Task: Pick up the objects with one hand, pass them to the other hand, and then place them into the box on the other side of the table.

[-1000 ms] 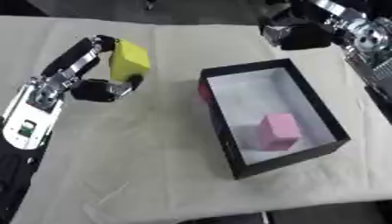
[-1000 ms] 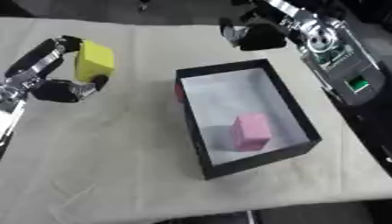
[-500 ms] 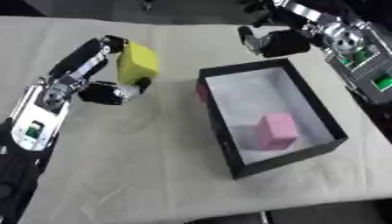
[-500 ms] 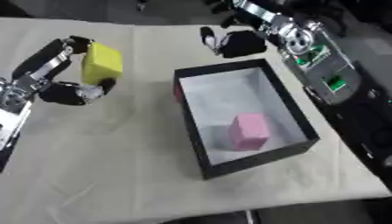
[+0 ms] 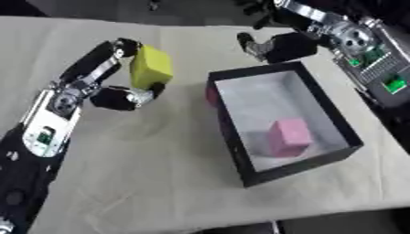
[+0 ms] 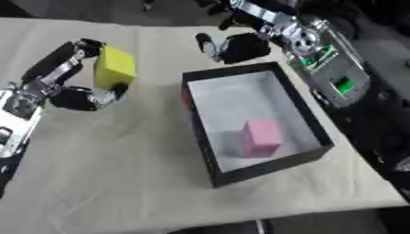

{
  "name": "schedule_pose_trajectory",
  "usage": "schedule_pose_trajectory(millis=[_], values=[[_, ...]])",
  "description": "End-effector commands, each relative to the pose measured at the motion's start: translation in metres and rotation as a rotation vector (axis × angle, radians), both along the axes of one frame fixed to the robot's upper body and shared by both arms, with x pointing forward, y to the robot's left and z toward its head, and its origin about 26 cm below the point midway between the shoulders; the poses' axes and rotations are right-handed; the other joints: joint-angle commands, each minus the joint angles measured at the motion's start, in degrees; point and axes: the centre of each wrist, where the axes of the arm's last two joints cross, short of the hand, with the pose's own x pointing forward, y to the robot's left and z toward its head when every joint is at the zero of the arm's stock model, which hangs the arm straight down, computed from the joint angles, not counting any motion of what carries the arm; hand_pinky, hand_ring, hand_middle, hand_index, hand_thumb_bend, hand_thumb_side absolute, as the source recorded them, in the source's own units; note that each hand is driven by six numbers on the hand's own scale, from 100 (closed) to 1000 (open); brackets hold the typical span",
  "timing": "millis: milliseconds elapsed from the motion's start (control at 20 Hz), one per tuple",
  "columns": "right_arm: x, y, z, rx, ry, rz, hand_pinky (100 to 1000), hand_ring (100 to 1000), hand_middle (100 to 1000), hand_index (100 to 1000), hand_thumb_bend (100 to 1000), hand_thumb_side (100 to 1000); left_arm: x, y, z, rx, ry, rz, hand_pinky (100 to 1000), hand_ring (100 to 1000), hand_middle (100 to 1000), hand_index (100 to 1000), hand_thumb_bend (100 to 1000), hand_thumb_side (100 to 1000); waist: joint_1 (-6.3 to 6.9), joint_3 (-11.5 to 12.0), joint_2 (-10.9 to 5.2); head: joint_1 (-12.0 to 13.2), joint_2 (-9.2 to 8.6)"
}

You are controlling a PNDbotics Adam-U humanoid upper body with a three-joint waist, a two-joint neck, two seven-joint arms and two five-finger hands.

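Room: bare tabletop [image 5: 144, 151] left of black box [image 5: 328, 114], pink block [image 5: 288, 136] inside.
Left hand [image 5: 120, 93]: fingers clasp yellow block [image 5: 150, 67], moved nearer the box.
Right hand [image 5: 276, 45]: fingers curled, now closer beyond the far rim.

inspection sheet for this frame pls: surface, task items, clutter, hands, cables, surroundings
Surface: table under a beige cloth, slightly creased.
Task items: yellow block held above the cloth by the left hand; black box with a pale floor, open top, right of centre; pink block lying inside the box; a reddish thing against the box's outer left wall, mostly hidden.
Clutter: nothing seen.
Hands: left hand curled round the yellow block; right hand beyond the box's far edge, holding nothing, fingers too blurred to judge.
Cables: nothing seen.
Surroundings: dark floor past the table's far edge; nothing else made out.
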Motion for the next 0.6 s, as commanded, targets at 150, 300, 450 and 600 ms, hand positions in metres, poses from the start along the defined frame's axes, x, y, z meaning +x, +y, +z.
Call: schedule_pose_trajectory(millis=[150, 300, 450, 600], values=[[-0.005, 0.006, 0.015, -0.059, -0.013, 0.062, 826, 935, 930, 971, 180, 281, 0.002, -0.008, 0.013, 0.000, -0.071, -0.011, 881, 705, 555, 480, 100, 434, -0.74, 0.2, -0.04, -0.3, -0.14], [-0.004, 0.010, 0.016, -0.090, 0.004, 0.094, 828, 934, 929, 972, 188, 293, 0.002, -0.011, 0.013, 0.006, -0.088, -0.010, 880, 704, 555, 480, 100, 429, -0.88, 0.3, 0.13, -0.5, -0.14], [-0.003, 0.012, 0.020, -0.116, 0.019, 0.118, 829, 930, 925, 964, 176, 321, 0.002, -0.015, 0.015, 0.009, -0.106, -0.014, 877, 704, 555, 478, 100, 416, -1.01, 0.3, 0.31, -0.6, -0.14], [-0.003, 0.014, 0.024, -0.135, 0.025, 0.131, 830, 928, 923, 961, 181, 332, 0.002, -0.019, 0.017, 0.011, -0.116, -0.017, 874, 704, 555, 477, 100, 401, -1.10, 0.3, 0.34, -0.8, -0.14]])
